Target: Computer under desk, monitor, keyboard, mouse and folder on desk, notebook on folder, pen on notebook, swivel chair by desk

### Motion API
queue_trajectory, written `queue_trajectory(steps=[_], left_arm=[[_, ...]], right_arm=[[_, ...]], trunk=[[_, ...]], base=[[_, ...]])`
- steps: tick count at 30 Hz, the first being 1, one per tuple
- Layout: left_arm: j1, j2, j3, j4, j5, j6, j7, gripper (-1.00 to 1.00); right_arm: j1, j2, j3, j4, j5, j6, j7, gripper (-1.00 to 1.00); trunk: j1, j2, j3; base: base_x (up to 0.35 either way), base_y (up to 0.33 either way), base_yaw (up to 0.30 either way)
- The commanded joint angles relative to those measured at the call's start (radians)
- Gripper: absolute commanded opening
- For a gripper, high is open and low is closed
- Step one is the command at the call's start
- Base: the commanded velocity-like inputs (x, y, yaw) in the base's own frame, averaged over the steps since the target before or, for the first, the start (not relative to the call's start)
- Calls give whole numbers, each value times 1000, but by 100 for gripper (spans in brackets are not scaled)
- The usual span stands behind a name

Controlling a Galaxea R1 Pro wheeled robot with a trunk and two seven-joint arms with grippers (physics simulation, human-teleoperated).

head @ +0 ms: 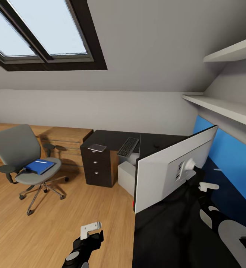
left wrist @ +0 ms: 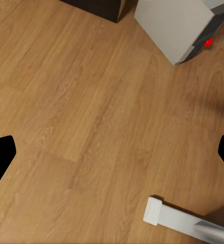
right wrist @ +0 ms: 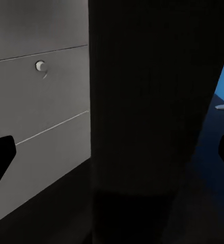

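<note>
Monitor (head: 164,169): on the dark desk (head: 112,139), near right, back facing you.
Handling: likely rigid, top-heavy; take the stand, not the panel.
Right gripper (head: 207,186): just behind the monitor; you cannot tell its jaws.
Left gripper (head: 91,229): apparently empty, spread over the floor (head: 63,230).
Folder (head: 39,166): on the swivel chair (head: 24,160), far left.

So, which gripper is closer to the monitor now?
Right. The right gripper is just behind the monitor, near its stand mount; the left gripper hangs over the floor, beside the desk.
</note>
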Motion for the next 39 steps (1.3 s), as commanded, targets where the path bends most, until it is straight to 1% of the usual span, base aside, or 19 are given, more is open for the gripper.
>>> queue_trajectory(steps=[1, 18, 19, 39], left_arm=[[-1, 0, -2, -1, 10, 2, 9, 100], [-1, 0, -3, 0, 10, 2, 9, 100], [-1, 0, -3, 1, 10, 2, 9, 100], [-1, 0, -2, 1, 10, 2, 9, 100]], right_arm=[[-1, 0, 6, 1, -8, -3, 1, 100], [-1, -1, 6, -1, -8, -5, 1, 100], [-1, -1, 6, -1, -8, -5, 1, -100], [-1, 0, 8, -4, -7, -6, 2, -100]], trunk=[[0, -1, -1], [0, -1, -1], [0, -1, -1], [0, -1, -1]], base=[[14, 0, 0], [36, -66, 0], [3, -5, 0], [0, 0, 0]])
